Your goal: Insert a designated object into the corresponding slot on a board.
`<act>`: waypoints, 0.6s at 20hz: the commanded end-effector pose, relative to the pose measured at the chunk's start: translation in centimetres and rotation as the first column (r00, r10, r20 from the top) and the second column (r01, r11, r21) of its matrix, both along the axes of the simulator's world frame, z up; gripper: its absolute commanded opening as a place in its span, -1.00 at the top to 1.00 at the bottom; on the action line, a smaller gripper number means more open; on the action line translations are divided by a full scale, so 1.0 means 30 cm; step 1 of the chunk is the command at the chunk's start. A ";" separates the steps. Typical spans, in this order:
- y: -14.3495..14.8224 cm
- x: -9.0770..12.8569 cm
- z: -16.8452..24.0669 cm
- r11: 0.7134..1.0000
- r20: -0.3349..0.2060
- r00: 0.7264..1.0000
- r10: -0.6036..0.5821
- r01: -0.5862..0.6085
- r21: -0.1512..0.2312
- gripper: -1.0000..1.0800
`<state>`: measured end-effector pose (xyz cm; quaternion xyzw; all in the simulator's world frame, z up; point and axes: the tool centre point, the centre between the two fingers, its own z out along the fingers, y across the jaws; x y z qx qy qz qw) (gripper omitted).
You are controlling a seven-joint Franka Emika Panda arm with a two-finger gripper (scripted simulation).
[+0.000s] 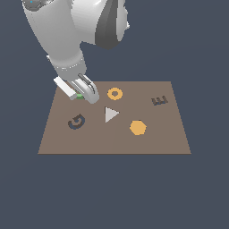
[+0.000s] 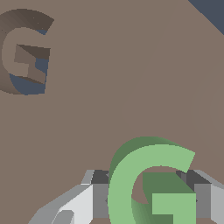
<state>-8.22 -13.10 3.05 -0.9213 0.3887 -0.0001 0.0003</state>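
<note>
The green G block point(image 2: 144, 183) sits between my gripper's fingers point(image 2: 94, 199) in the wrist view. In the exterior view only a small green bit of the block point(image 1: 80, 95) shows under my gripper point(image 1: 85, 95), near the far left part of the brown board point(image 1: 58, 138). The fingers are closed on the block. I cannot tell whether it rests on the board or hangs just above it. The dark G-shaped slot point(image 1: 76, 121) lies on the board nearer the front, apart from the gripper; it also shows in the wrist view point(image 2: 24, 54).
On the board are an orange ring point(image 1: 115, 94), a grey triangle point(image 1: 110, 114), an orange hexagon point(image 1: 137, 127) and a dark brown E-shaped recess point(image 1: 159, 100). The arm's white body rises over the board's far left corner.
</note>
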 end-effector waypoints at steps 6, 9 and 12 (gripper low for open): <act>0.001 0.001 0.000 1.000 0.000 1.000 0.000 0.000 0.000 1.00; 0.001 0.010 0.001 1.000 0.000 1.000 -0.003 0.003 0.000 1.00; 0.002 0.031 0.003 1.000 0.000 1.000 -0.010 0.010 0.000 1.00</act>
